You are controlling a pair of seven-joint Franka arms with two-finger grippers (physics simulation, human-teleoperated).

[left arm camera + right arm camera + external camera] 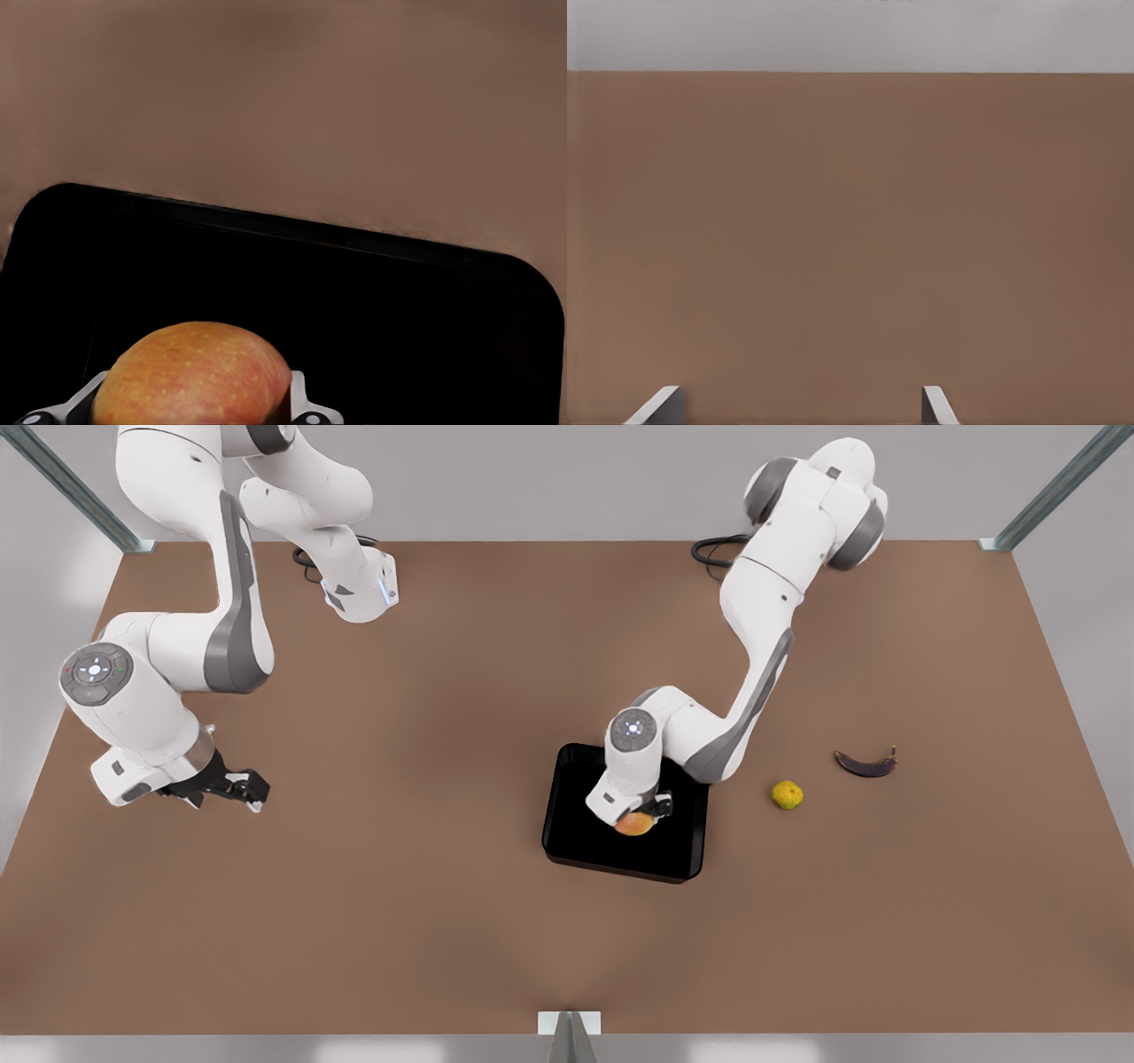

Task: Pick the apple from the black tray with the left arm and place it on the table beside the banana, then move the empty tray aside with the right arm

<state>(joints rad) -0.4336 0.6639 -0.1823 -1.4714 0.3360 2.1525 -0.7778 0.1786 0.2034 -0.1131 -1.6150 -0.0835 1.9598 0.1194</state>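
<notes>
The apple, red-orange and yellow, sits in the black tray near the middle of the brown table. My left gripper reaches down into the tray and is shut on the apple. In the left wrist view the apple fills the gap between the fingers, with the tray floor behind it. The dark banana lies on the table toward the front view's right. My right gripper waits open over bare table at the front view's left, fingertips wide apart.
A small yellow-green round fruit lies between the tray and the banana. Black cables sit at the arm bases along the table's far edge. Metal frame posts stand at the corners.
</notes>
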